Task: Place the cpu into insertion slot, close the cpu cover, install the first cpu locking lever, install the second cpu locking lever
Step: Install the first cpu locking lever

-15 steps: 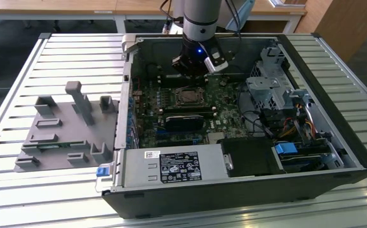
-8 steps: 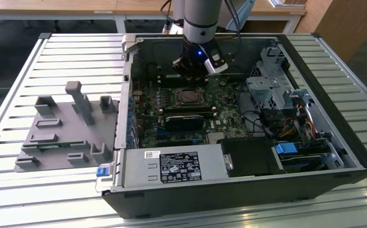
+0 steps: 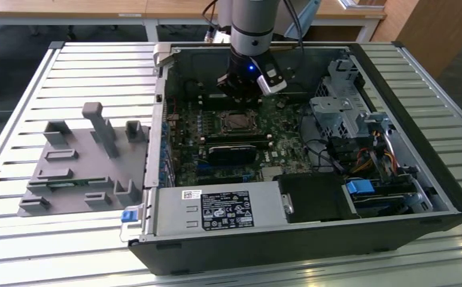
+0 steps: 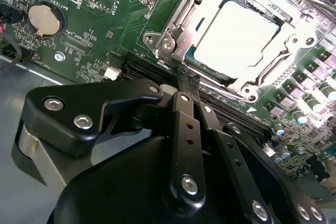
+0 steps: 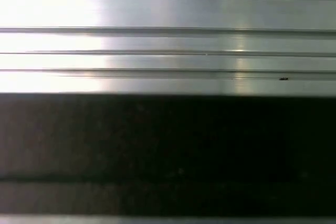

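In the second wrist view the cpu (image 4: 236, 34) lies flat in the insertion slot (image 4: 209, 75), its pale face glaring bright. The silvery cpu cover (image 4: 294, 31) lies down around the chip, framing it. A metal lever arm (image 4: 176, 22) runs along one side of the socket. My gripper (image 4: 187, 80) hovers just off the socket's corner with its black fingers (image 4: 188, 129) pressed together and nothing between them. In the exterior view the gripper (image 3: 243, 94) hangs inside the open computer case, just behind the insertion slot (image 3: 235, 122).
The green motherboard (image 3: 191, 128) fills the case floor, with a black module (image 3: 233, 149) in front of the socket. A grey power-supply box (image 3: 215, 210) sits at the front, drive cages and cables (image 3: 350, 119) on the exterior view's right. A grey fixture (image 3: 79, 161) stands on the slatted table (image 3: 71, 72).
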Controlling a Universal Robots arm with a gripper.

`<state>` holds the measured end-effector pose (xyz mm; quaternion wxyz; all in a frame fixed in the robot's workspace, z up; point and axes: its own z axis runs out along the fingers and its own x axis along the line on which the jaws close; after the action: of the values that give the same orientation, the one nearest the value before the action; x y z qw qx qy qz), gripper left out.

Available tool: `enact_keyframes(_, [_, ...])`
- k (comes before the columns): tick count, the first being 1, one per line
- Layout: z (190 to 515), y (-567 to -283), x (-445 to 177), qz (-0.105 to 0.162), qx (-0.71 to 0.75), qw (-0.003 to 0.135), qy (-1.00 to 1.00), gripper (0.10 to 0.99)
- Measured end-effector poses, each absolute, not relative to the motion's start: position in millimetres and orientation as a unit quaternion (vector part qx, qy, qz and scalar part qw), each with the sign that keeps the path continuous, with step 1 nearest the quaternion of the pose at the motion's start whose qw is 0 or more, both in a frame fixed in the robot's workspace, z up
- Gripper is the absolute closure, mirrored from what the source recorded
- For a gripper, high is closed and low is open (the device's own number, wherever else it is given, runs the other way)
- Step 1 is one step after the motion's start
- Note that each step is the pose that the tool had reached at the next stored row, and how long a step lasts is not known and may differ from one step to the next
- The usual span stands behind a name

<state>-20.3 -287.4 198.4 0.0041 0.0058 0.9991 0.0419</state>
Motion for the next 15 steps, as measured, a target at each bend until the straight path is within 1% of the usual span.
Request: enact_keyframes(15, [198.7,-286.7,-20.2,0.04,0.006,0.004,0.999,0.98])
